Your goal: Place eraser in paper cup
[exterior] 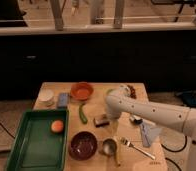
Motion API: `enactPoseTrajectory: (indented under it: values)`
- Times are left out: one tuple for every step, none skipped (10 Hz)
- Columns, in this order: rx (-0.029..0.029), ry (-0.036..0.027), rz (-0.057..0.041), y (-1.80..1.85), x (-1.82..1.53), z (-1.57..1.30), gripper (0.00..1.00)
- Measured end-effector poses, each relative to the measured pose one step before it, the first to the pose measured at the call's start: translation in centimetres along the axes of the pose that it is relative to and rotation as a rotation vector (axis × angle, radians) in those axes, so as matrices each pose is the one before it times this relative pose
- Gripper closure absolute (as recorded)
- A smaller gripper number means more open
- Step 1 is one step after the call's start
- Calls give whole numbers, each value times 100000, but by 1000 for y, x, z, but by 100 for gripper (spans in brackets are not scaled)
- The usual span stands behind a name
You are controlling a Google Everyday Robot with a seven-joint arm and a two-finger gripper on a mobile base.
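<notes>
The eraser [101,120], a small block with a dark top and pale base, lies on the wooden table [91,145] near its middle. The paper cup [46,96], short and white, stands at the table's far left corner. My gripper [111,117] is at the end of the white arm [156,114], low over the table and right against the eraser's right end. The arm comes in from the right.
A flat blue block [63,100] lies next to the paper cup. An orange bowl [81,91], a green pepper [83,113], a dark red bowl [83,145], a metal cup [109,146], a fork [137,148] and a green tray [38,140] holding an orange [57,126] are also there.
</notes>
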Motion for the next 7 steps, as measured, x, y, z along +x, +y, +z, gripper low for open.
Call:
enactPoseTrajectory:
  values:
    - [-482, -339, -378, -170, -210, 267, 20]
    - [-414, -83, 19, 15, 1, 107, 20]
    - [-466, -96, 127, 55, 114, 213, 20]
    - [-490, -331, -23, 17, 24, 172, 25]
    - [-251, -129, 11, -13, 24, 119, 33]
    - [-450, 24, 7, 85, 18, 144, 42]
    - [-121, -25, 122, 31, 46, 96, 51]
